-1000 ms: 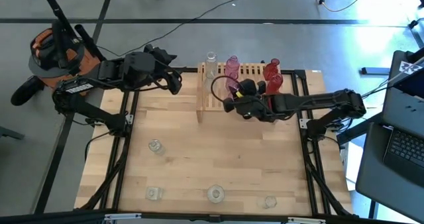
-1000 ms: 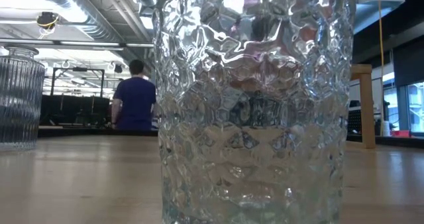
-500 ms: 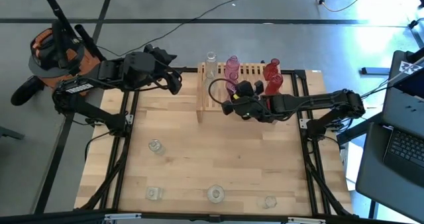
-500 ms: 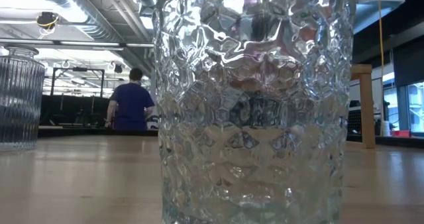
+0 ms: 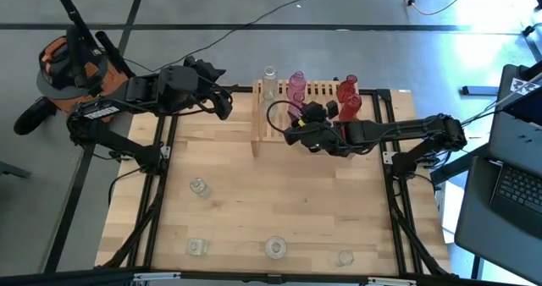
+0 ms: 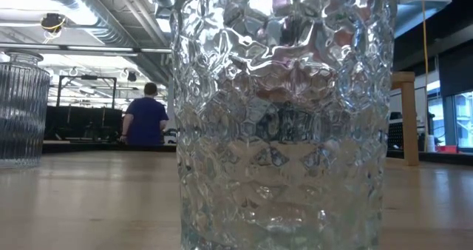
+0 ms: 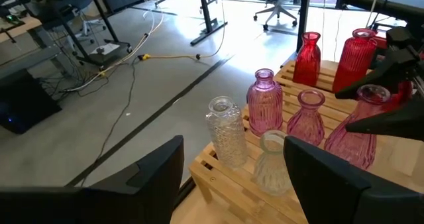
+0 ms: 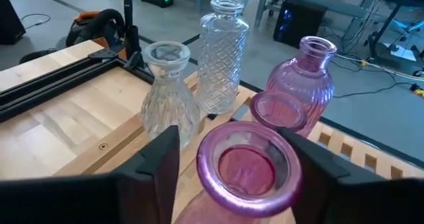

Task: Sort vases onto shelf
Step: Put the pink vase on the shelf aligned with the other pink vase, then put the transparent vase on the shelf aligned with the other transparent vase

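right gripper (image 5: pixel 294 136) nudged its pink vase (image 8: pixel 248 163), fingers letting go of it, closer toward the shelf (image 5: pixel 325 91) front, nearly placed

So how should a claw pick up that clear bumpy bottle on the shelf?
Probably by its narrow neck, from straight above. The clear bottle stands upright on the shelf, with a clear vase and pink vases crowded beside its body.
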Controlling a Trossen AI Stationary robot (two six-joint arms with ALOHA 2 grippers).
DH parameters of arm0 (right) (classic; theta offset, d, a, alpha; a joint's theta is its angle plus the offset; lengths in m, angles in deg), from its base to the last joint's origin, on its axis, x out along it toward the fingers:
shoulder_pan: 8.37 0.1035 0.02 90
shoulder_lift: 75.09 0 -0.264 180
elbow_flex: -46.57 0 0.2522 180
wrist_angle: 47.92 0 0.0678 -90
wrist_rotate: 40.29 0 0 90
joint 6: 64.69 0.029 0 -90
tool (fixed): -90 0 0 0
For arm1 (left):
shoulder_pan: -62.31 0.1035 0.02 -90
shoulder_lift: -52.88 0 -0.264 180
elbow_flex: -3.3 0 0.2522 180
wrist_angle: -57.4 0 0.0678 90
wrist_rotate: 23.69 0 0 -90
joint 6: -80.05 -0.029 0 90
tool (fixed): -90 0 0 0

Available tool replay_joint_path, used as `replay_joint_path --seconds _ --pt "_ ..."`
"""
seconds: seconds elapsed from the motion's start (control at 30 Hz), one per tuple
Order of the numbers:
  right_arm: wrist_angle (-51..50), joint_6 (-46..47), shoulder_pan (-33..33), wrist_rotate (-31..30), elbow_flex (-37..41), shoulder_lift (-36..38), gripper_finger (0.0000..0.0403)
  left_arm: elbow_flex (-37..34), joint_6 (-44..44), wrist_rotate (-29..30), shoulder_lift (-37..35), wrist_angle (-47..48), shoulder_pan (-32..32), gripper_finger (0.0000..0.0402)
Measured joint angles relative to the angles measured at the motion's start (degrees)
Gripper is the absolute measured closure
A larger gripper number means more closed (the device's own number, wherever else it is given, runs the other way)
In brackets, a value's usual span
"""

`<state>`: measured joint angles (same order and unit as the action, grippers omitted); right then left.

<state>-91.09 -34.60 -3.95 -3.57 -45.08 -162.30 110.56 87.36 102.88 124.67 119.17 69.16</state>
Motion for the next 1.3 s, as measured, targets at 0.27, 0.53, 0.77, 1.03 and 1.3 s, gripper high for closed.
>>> replay_joint_path --seconds 0.27,0.53,0.77,1.03,1.3 --pt "0.0 -8.7 0.0 -4.2 -3.9 1.1 0.0181 0.0 0.1 0.0 0.0 0.0 0.0 0.0151" --pt "-1.4 -32.5 0.0 20.2 -18.1 1.1 0.0182 0.0 0.1 -5.9 0.0 1.2 0.0 0.0151" --pt "-10.3 -34.0 1.7 54.9 -23.2 1.2 0.0182 0.0 0.0 -19.8 0.4 15.5 0.0 0.0151" --pt "-17.2 -28.5 7.3 42.3 -19.4 1.1 0.0182 0.0 10.1 -28.8 0.8 38.1 -0.4 0.0151" --pt "-17.2 -26.0 7.7 38.3 -17.9 1.1 0.0182 -8.2 24.1 -36.7 -0.5 42.0 -6.1 0.0151"
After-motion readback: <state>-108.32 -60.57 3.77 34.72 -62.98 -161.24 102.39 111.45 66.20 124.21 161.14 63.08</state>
